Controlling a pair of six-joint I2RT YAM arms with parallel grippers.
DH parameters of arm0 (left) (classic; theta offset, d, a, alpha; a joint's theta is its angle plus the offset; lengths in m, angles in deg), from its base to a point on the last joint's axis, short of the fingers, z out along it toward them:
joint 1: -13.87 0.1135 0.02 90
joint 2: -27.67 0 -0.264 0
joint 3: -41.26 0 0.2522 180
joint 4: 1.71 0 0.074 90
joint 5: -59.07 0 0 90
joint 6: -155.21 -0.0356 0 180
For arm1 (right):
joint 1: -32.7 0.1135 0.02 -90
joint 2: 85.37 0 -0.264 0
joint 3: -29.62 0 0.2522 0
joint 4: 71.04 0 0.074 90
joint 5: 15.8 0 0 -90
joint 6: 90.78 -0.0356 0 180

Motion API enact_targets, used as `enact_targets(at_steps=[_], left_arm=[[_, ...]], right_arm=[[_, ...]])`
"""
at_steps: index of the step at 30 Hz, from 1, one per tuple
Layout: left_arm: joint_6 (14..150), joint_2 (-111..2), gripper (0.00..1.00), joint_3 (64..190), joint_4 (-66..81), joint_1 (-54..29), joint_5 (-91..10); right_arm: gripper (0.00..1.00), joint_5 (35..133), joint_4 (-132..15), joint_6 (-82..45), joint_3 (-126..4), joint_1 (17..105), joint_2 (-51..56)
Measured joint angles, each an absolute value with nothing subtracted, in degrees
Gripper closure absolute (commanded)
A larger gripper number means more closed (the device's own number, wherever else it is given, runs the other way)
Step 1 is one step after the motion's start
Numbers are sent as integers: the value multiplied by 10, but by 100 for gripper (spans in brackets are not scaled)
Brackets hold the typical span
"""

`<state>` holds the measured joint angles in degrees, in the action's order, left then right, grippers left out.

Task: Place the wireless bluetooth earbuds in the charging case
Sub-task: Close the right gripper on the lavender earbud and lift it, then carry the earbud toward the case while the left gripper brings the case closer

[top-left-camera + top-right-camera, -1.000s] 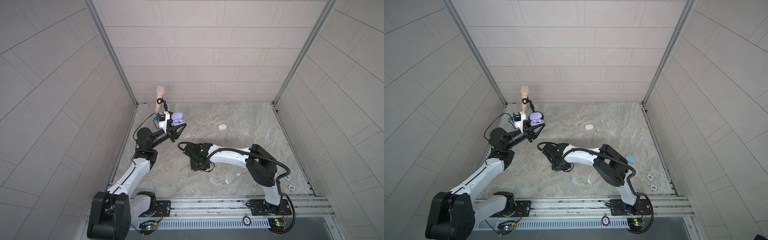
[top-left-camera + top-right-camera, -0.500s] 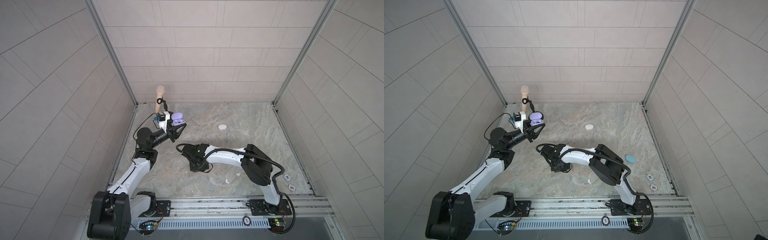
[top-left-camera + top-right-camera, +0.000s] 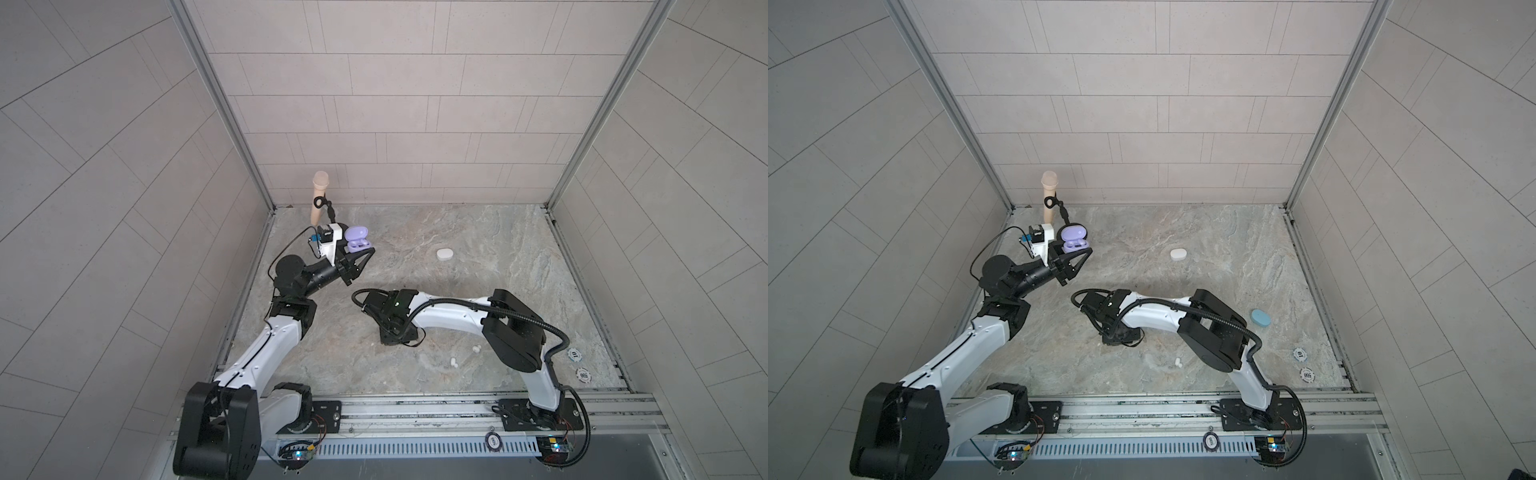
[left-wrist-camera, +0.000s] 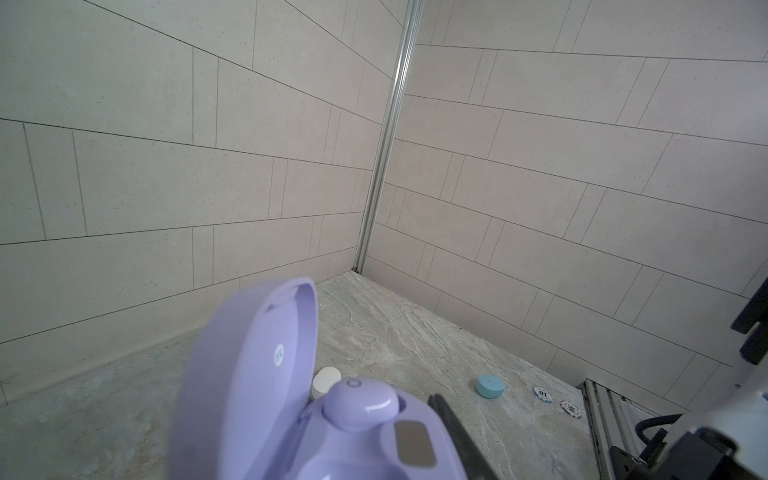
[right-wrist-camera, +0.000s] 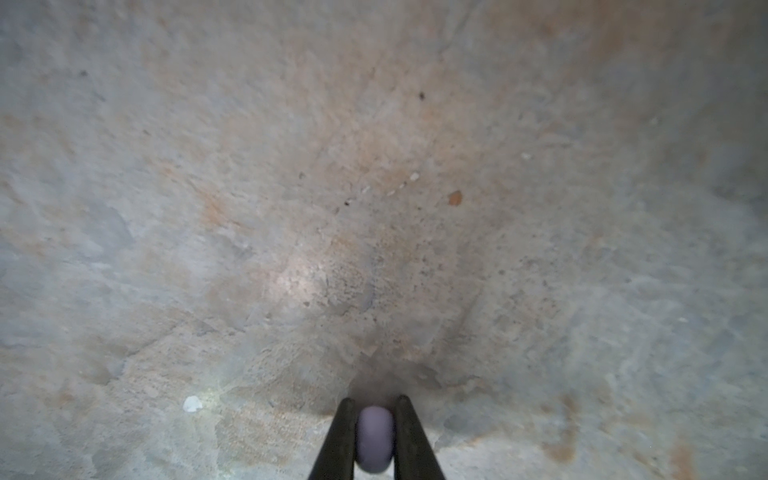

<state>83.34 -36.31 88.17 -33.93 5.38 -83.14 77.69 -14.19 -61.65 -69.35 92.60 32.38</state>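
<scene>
My left gripper (image 3: 362, 254) is raised at the back left and shut on the open lilac charging case (image 3: 358, 241) (image 3: 1073, 240). The left wrist view shows the case (image 4: 411, 440) with its lid (image 4: 249, 374) up, one lilac earbud (image 4: 361, 403) seated in it and one dark finger (image 4: 455, 436) along its side. My right gripper (image 5: 375, 405) points down at the stone floor mid-table and is shut on a lilac earbud (image 5: 375, 436). In both top views its wrist (image 3: 392, 316) hides the tips. Two white earbuds (image 3: 454, 363) (image 3: 476, 348) lie near the front.
A closed white case (image 3: 444, 254) sits at the back middle, and a light blue case (image 3: 1261, 318) lies right of my right arm. Two poker chips (image 3: 573, 354) (image 3: 583, 374) lie at front right. A beige microphone on a stand (image 3: 319, 195) occupies the back left corner.
My right gripper's jaws have closed onto the lilac earbud at the floor, and that arm shifted slightly left. My left arm with the case has stayed still.
</scene>
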Motion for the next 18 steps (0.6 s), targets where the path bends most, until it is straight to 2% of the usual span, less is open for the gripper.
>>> enact_targets(at_steps=[5, 18], left_arm=[[825, -357, 100, 882, -325, 29, -826], [827, -356, 100, 862, -327, -48, -781]], right_arm=[[94, 778, -155, -612, -652, 915, 266], [94, 805, -212, -583, -533, 861, -28]])
